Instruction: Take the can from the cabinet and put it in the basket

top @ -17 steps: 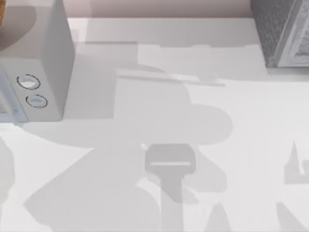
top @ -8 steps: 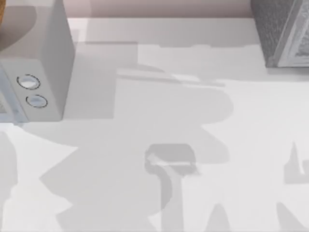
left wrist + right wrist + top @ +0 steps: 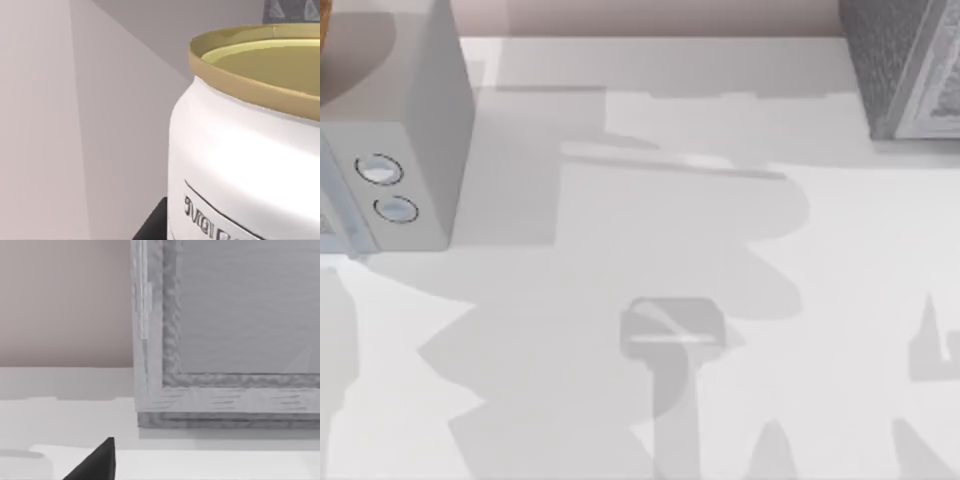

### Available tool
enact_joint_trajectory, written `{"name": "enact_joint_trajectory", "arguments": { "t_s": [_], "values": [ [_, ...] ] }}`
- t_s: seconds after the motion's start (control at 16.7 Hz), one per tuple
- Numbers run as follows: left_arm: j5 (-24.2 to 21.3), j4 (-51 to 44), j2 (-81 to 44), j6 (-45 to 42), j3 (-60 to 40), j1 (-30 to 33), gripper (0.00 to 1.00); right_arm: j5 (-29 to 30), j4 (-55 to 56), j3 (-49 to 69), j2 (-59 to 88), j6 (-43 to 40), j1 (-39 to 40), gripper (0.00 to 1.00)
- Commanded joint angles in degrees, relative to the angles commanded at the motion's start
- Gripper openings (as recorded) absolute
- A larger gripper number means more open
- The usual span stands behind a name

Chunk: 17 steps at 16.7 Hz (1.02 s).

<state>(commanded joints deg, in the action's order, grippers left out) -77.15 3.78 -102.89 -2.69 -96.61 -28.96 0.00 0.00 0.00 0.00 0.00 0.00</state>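
Note:
The can (image 3: 240, 150), white with a gold rim and dark lettering, sits very close in the left wrist view. A dark finger (image 3: 151, 228) of my left gripper rests against its lower side, so the gripper is shut on it. The cabinet (image 3: 900, 70), dark grey and speckled, stands at the table's back right; its paler framed front panel (image 3: 235, 315) faces the right wrist camera. One black fingertip (image 3: 97, 462) of my right gripper shows low in front of that panel. A brown sliver (image 3: 323, 30) shows at the back left corner; I cannot tell whether it is the basket.
A smooth light grey box (image 3: 415, 120) with two round dials (image 3: 378, 170) stands at the back left. Arm shadows (image 3: 670, 340) lie across the middle of the white table. A pale pinkish wall runs behind the table.
The shadows on the table have changed shape and spread a little to the right. The two boxes have not moved.

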Motion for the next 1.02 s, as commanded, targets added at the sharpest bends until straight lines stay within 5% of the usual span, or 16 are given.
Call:
{"name": "enact_joint_trajectory", "arguments": {
  "t_s": [0.66, 1.02],
  "values": [
    [0.0, 0.0, 0.0, 0.0, 0.0, 0.0, 0.98, 0.0, 0.0, 0.0, 0.0, 0.0, 0.0, 1.0],
    [0.0, 0.0, 0.0, 0.0, 0.0, 0.0, 1.0, 0.0, 0.0, 0.0, 0.0, 0.0, 0.0, 1.0]
  ]
}}
